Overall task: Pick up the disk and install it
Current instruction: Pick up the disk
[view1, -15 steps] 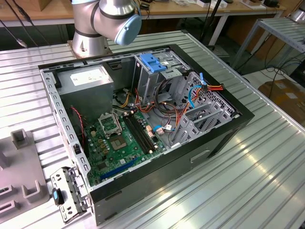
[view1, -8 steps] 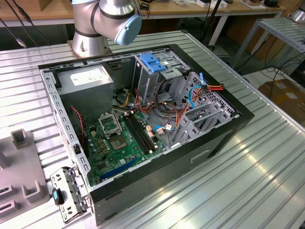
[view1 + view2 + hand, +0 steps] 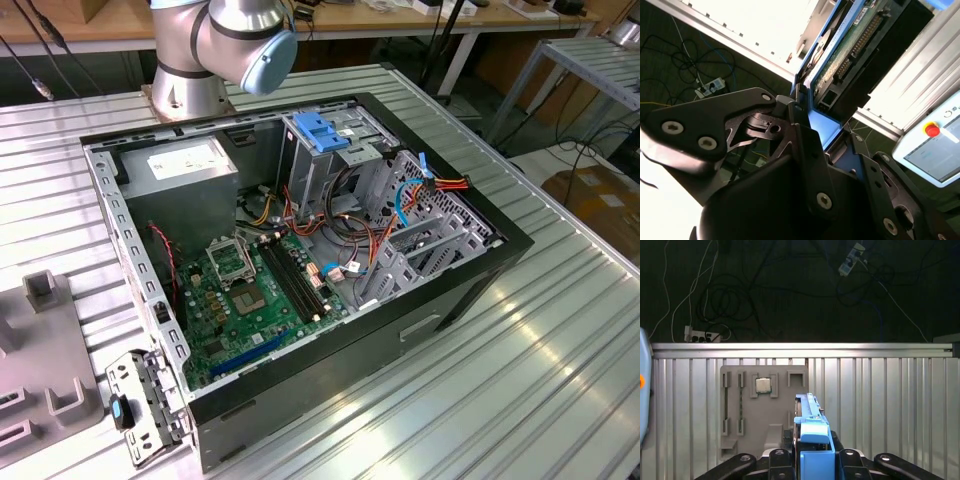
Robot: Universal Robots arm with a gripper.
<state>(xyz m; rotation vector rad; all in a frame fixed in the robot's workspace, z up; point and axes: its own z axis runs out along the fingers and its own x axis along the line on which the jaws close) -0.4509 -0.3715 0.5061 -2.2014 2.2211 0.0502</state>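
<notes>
I count one disk [image 3: 811, 415], a flat metal hard drive with blue plastic side rails. One black gripper [image 3: 812, 452] pinches it from both sides, with the fingers pressed against the rails. In the first wrist view the disk stands on its edge, so I see mainly the blue rail. In the second wrist view its green circuit board [image 3: 850, 40] faces the camera.

The disk is held in the air in front of one grey fixture plate [image 3: 760, 412]. This plate carries one square silver processor chip [image 3: 763, 385] in a pocket and lies on the ribbed silver metal table [image 3: 880, 405]. Bare ribs run on both sides of the plate up to the table's edge rail. Beyond the rail, two white power strips [image 3: 702, 333] lie on the dark floor.

In the exterior view, one open black computer case [image 3: 330, 385] holds one metal drive cage with a blue top [image 3: 322, 135]. The cage stands near one grey power-supply box [image 3: 185, 170], and bundles of cables lie close around the cage.
</notes>
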